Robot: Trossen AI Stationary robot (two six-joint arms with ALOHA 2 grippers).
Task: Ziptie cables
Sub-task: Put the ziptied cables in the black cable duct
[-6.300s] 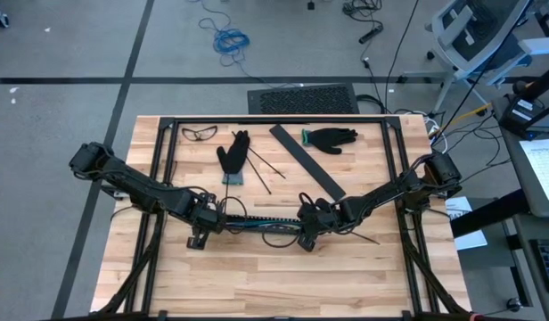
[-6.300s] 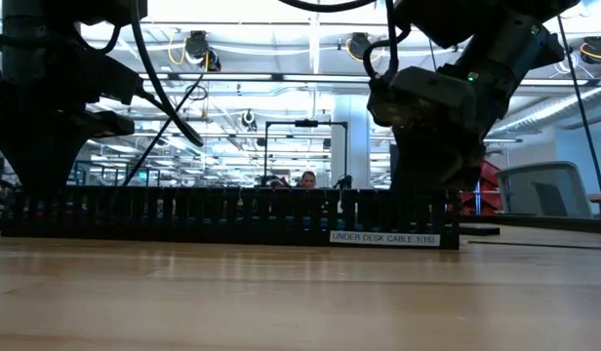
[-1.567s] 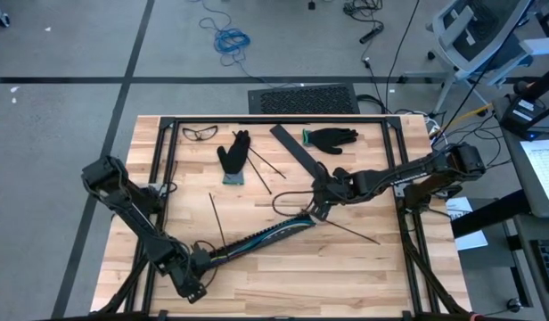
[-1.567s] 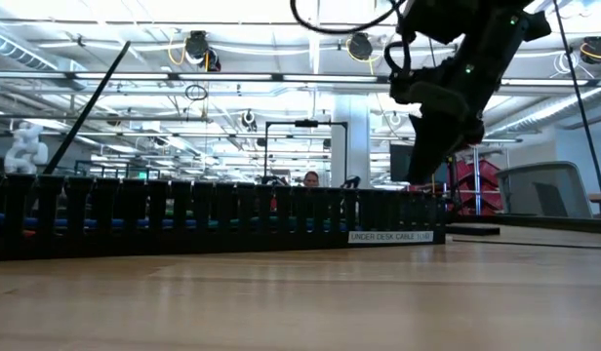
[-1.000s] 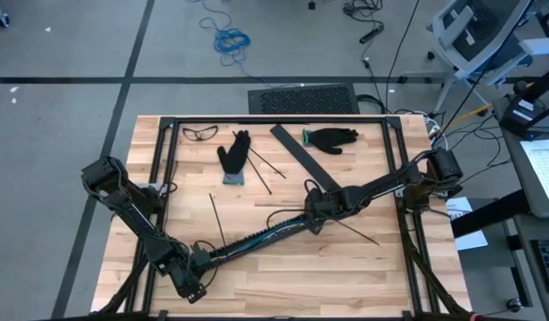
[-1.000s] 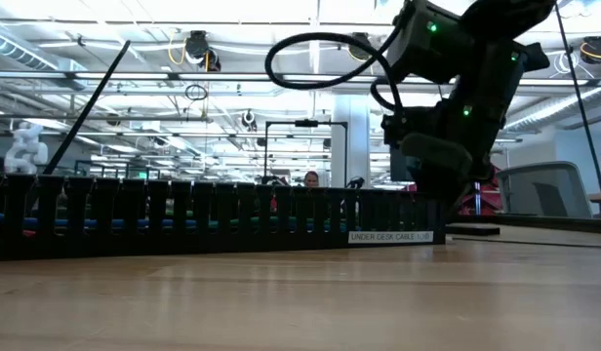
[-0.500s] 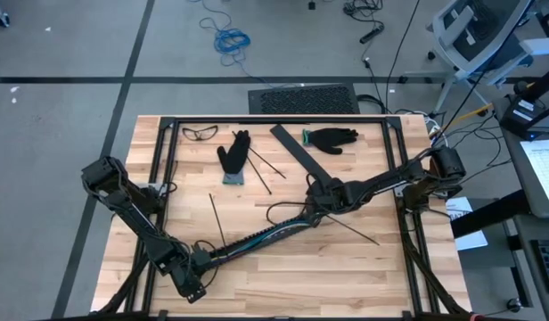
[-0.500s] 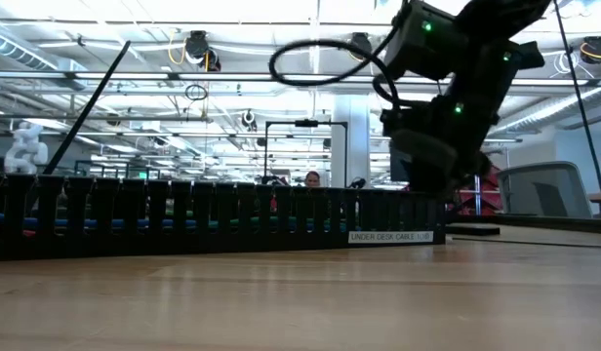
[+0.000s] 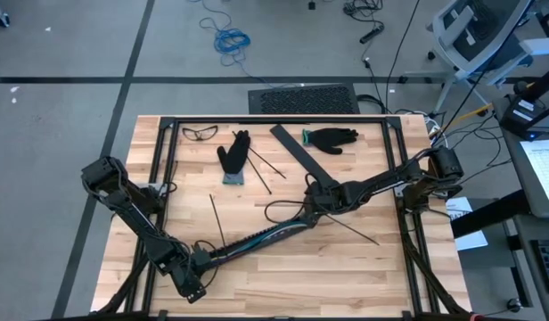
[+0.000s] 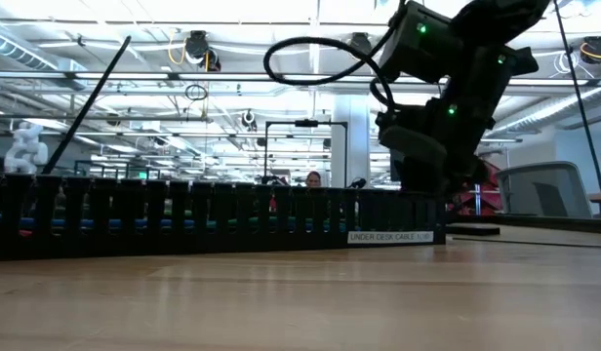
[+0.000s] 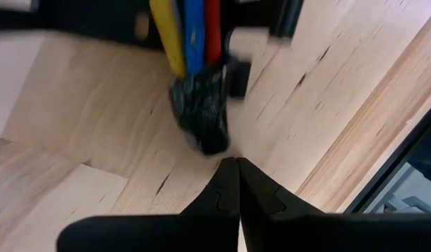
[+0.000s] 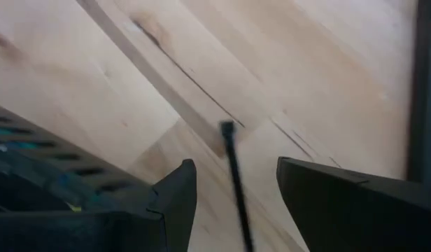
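With the left tool (image 11: 236,162) pressed together just short of the cables (image 11: 191,31), a black stick (image 12: 234,175) is framed between the parted right tool (image 12: 233,185), so closing on it is judged next.

Grey tiled floor (image 9: 69,53) around a pale wood surface (image 9: 283,267), blue coiled cord (image 9: 230,39) on the floor, office chair (image 9: 475,31) at the corner, bright ceiling striplights (image 10: 232,12), person (image 10: 311,179) far behind.
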